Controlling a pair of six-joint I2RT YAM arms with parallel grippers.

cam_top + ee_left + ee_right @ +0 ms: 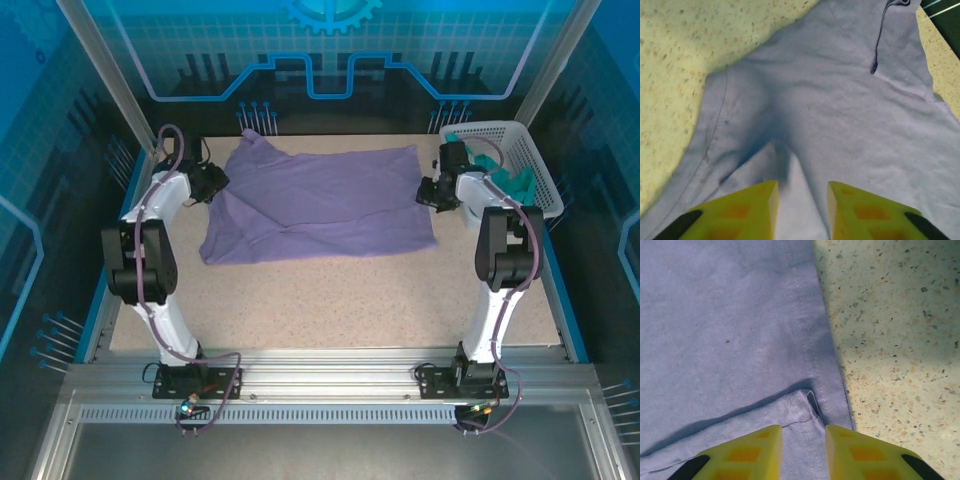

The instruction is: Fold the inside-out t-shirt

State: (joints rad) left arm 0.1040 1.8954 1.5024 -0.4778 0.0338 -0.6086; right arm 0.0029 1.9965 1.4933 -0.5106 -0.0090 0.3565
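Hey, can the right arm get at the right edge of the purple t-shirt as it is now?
Probably yes. The right gripper hangs just over the folded hem edge of the t-shirt, jaws parted, with nothing between them and the cloth; bare table lies beside it.

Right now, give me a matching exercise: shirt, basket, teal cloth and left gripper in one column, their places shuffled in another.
Things:
1. shirt
2. basket
3. teal cloth
4. left gripper

Places:
A. inside the basket
B. at the far right corner of the table
C. at the shirt's left edge
D. spread across the table's far half

Pairs: 1-D, 2-B, 3-A, 4-C
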